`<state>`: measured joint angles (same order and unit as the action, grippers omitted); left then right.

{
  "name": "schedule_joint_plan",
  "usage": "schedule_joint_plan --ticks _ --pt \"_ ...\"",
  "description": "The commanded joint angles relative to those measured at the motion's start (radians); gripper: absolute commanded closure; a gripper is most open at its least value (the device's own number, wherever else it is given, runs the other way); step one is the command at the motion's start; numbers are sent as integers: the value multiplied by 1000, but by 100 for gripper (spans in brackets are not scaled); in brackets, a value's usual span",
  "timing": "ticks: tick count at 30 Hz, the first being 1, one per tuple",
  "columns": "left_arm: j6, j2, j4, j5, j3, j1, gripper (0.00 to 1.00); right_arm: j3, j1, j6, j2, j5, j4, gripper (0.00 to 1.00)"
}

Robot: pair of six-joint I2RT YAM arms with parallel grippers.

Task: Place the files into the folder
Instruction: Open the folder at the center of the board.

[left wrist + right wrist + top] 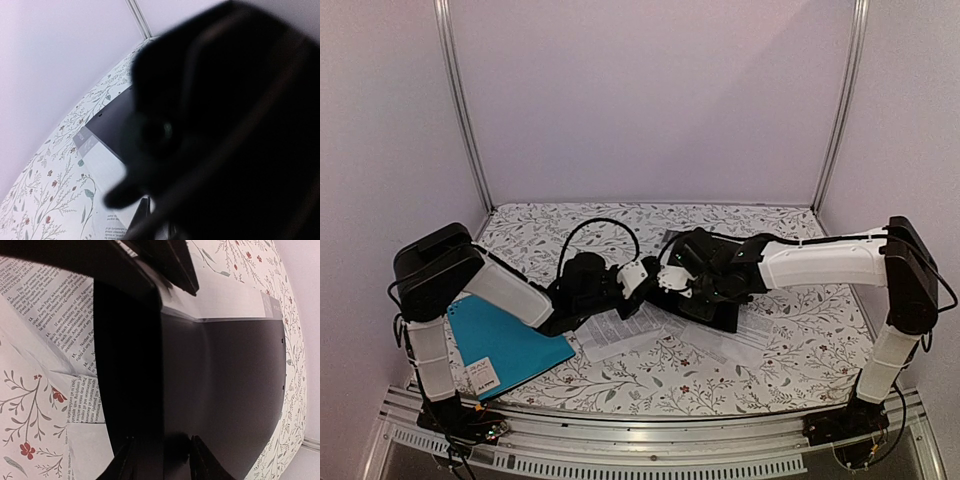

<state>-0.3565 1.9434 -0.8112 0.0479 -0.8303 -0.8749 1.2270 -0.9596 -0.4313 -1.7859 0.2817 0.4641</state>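
The black folder (718,298) lies right of centre on the bench (790,345), with the files (620,332) spread at its near left edge and partly under it. My right hand (672,280) is at the folder's near edge, fingers (126,462) apart around the cover; I cannot tell if they pinch it. My left hand (642,274) is just beside it, its wrist view blocked, so I cannot tell its state.

The black folder (235,390) fills the middle, its pale spine label (235,302) at the top. Printed files (55,315) lie left on the floral tabletop (30,405).
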Motion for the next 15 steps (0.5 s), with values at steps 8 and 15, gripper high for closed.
schedule_joint_plan --ticks 8,15 --pt "168 -5 -2 -134 17 -36 100 64 -11 268 164 128 25 16" --pt "262 -38 -54 -191 44 -33 100 37 1 483 320 230 75 8"
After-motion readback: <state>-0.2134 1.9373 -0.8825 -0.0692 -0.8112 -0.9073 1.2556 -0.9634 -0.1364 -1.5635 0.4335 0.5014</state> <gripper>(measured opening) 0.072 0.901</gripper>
